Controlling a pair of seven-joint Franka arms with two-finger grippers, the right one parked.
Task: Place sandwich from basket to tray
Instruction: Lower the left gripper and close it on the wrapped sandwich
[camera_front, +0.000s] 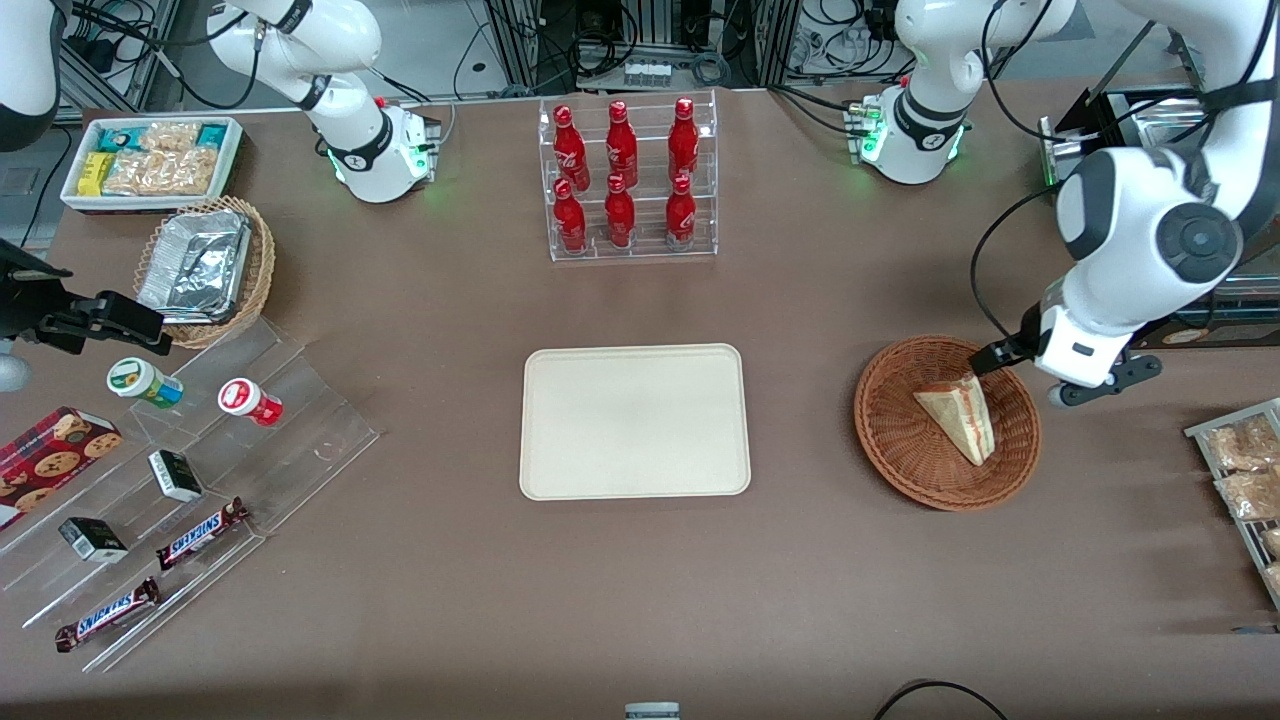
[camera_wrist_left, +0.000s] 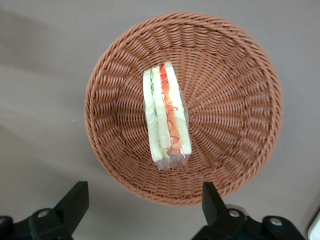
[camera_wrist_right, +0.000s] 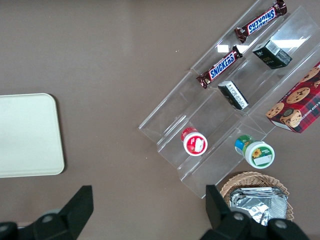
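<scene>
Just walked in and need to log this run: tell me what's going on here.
The working arm's gripper hangs above the basket with its fingers open and nothing in them. The sandwich lies in the basket, untouched. The tray sits beside the basket, toward the parked arm's end of the table, with nothing on it. So the pick-up has not yet been made.
</scene>
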